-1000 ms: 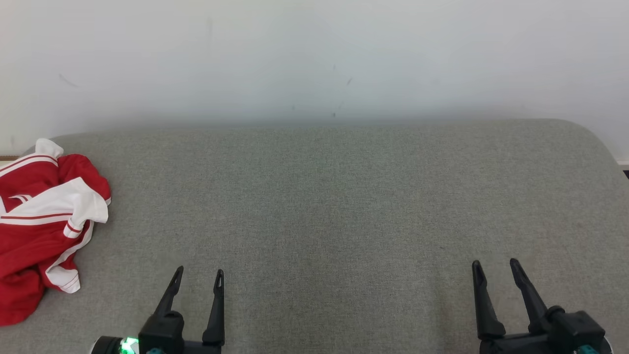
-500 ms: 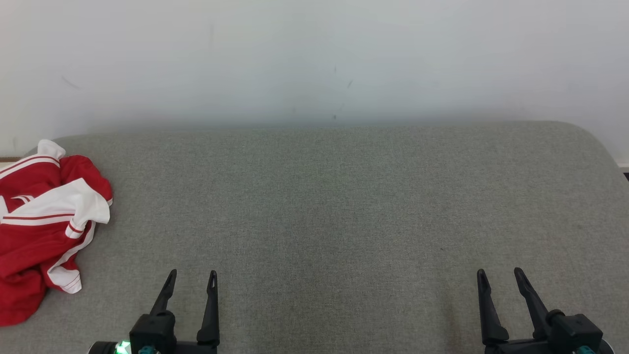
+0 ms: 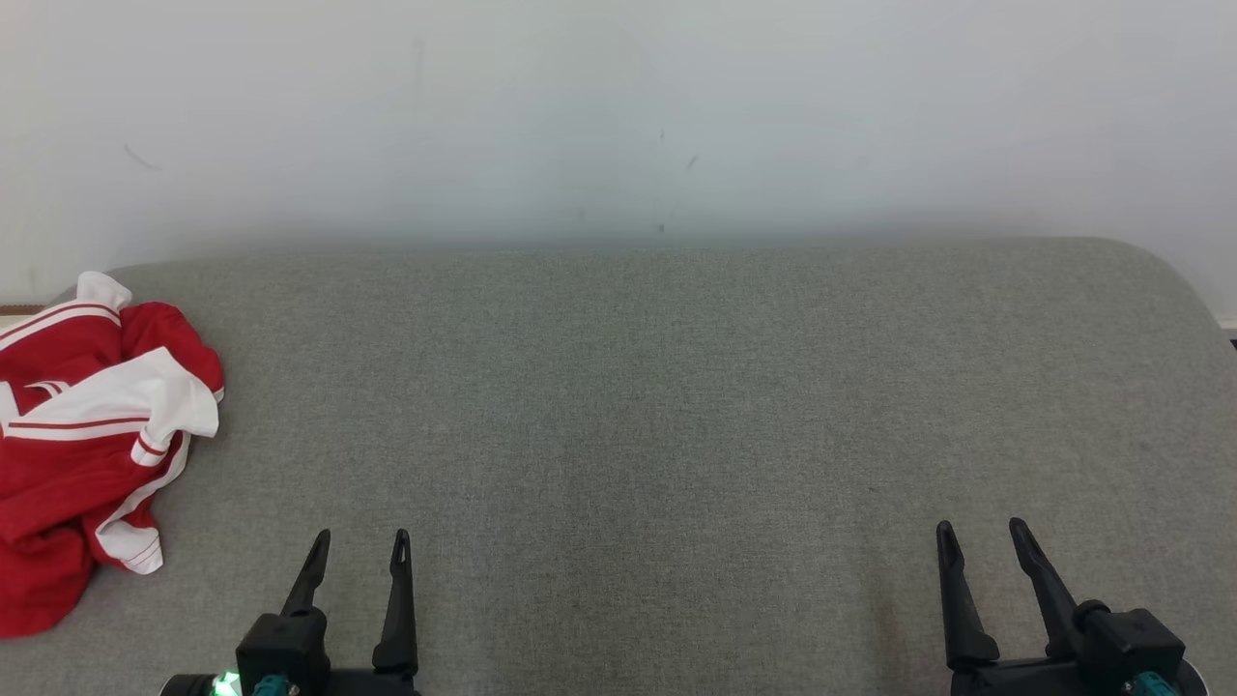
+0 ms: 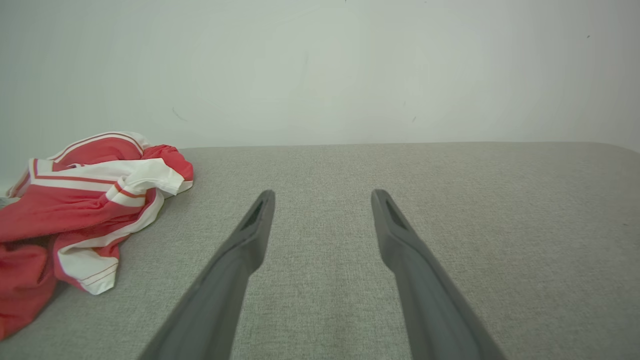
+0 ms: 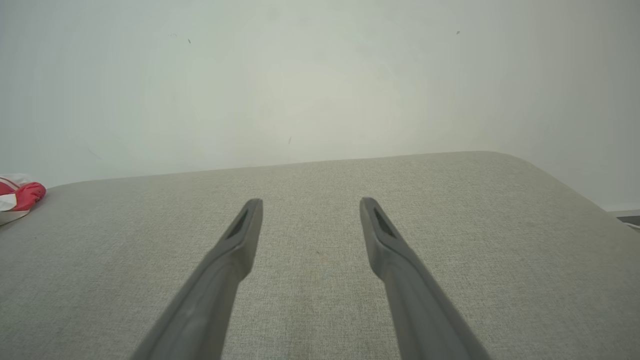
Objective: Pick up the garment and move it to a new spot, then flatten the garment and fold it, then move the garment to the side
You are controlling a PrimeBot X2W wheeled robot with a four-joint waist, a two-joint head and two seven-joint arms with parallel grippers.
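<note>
Two finger pairs spread wide, both empty. Garment (image 3: pixel 87 445) crumpled at far-left edge of grey fabric surface (image 3: pixel 676 406), long axis roughly near-to-far. Lies left of and slightly ahead of left fingers (image 3: pixel 398 580); right fingers (image 3: pixel 957 590) well apart. Left arm nearer, judged first to reach.

Crumpled red and white garment (image 3: pixel 87 445) laid at the far left of a grey fabric surface (image 3: pixel 657 406), left gripper (image 3: pixel 358 541) spread wide at lower left, right gripper (image 3: pixel 981 534) spread wide at lower right, pale wall (image 3: pixel 618 116) behind
</note>
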